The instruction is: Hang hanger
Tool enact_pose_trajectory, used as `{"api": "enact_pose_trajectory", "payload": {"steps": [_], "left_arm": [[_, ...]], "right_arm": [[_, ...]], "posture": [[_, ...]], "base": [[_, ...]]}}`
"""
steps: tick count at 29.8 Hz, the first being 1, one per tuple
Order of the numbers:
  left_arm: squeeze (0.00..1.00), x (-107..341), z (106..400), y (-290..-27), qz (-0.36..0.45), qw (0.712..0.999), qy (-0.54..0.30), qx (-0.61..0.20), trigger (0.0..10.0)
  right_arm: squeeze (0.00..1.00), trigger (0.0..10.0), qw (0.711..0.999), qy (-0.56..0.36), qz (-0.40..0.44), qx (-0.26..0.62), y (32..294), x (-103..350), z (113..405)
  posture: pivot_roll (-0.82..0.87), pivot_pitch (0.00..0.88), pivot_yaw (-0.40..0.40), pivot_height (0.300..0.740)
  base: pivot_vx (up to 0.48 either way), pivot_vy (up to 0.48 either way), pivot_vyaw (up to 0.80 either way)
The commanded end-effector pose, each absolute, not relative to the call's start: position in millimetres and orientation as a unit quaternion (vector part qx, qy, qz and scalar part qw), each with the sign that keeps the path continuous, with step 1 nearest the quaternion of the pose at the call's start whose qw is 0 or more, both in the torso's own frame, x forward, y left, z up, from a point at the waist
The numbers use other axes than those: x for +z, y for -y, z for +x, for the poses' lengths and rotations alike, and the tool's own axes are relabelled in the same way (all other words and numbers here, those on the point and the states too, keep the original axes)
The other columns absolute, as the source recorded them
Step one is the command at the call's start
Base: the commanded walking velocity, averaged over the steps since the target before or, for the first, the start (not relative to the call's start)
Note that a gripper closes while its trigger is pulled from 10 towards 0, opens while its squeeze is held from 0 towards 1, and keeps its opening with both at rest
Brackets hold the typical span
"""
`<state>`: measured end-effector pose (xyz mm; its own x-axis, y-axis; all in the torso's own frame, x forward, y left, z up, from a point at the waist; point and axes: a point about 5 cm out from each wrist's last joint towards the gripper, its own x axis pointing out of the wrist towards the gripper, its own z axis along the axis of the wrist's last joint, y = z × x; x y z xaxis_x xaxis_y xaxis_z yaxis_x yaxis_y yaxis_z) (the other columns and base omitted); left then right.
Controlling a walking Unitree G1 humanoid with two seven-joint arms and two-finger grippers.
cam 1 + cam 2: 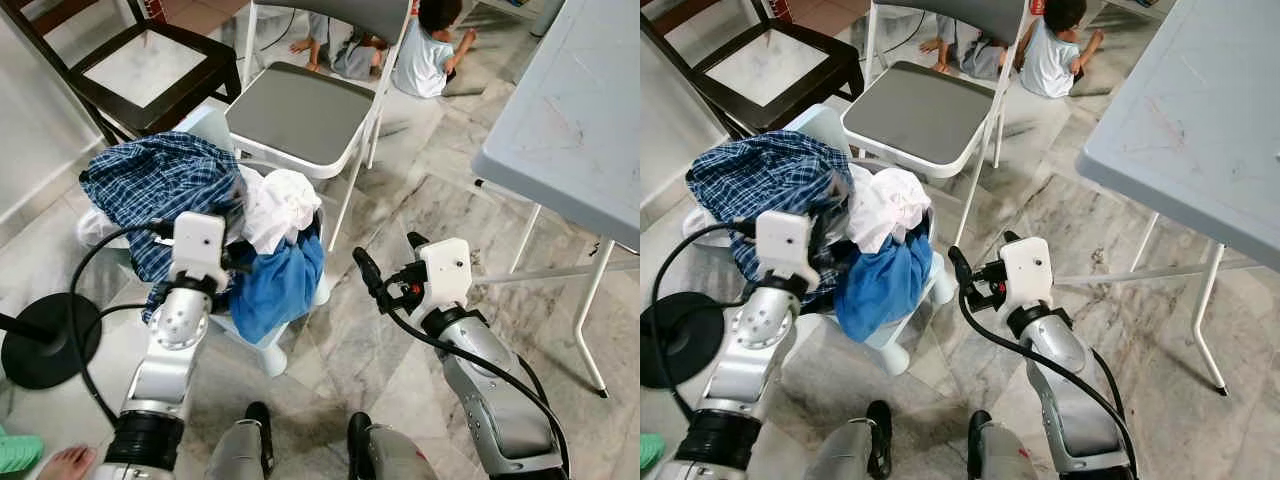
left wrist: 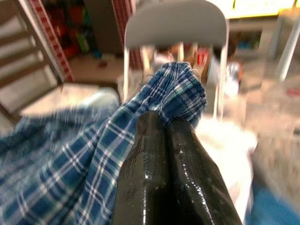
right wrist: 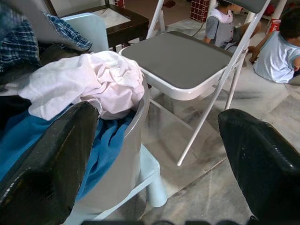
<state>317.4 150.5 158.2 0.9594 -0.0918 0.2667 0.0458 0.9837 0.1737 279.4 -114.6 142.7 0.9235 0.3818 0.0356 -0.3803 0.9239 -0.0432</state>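
The robot stands over a small pale chair [image 1: 300,300] heaped with laundry. Its left gripper [image 2: 174,123] is closed on a fold of plaid shirt [image 1: 160,180] near the pile's top, apparently to lift it clear for hanging. The right gripper [image 1: 385,268] waits just beside the chair's front corner, jaws spread wide and holding nothing, facing a white cloth [image 3: 93,82] and a blue cloth [image 1: 275,285] that spill over the rim. No hanger can be made out. A folding chair [image 1: 295,115] stands behind, a table [image 1: 570,120] to the right.
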Motion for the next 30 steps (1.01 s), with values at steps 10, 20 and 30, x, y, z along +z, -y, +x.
{"api": "enact_pose_trajectory", "payload": {"steps": [10, 20, 30], "left_arm": [[0.0, 125, 288, -217, -0.019, 0.985, 0.048, 0.168, 0.0], [0.0, 86, 280, -204, -0.027, 0.989, -0.045, 0.136, 10.0], [1.0, 85, 278, -212, 0.088, 0.987, -0.051, 0.123, 10.0]], "right_arm": [[0.0, 10.0, 0.98, 0.011, -0.021, 0.196, 115, 137, 278], [0.0, 10.0, 0.979, 0.012, -0.025, 0.202, 114, 138, 279], [0.0, 10.0, 0.98, 0.012, -0.026, 0.198, 115, 137, 278]], "posture": [[0.04, 0.306, -0.038, 0.74], [0.03, 0.307, -0.047, 0.74], [0.02, 0.302, -0.037, 0.74]], "base": [[0.0, 0.0, 0.0], [0.0, 0.0, 0.0], [0.0, 0.0, 0.0]]}}
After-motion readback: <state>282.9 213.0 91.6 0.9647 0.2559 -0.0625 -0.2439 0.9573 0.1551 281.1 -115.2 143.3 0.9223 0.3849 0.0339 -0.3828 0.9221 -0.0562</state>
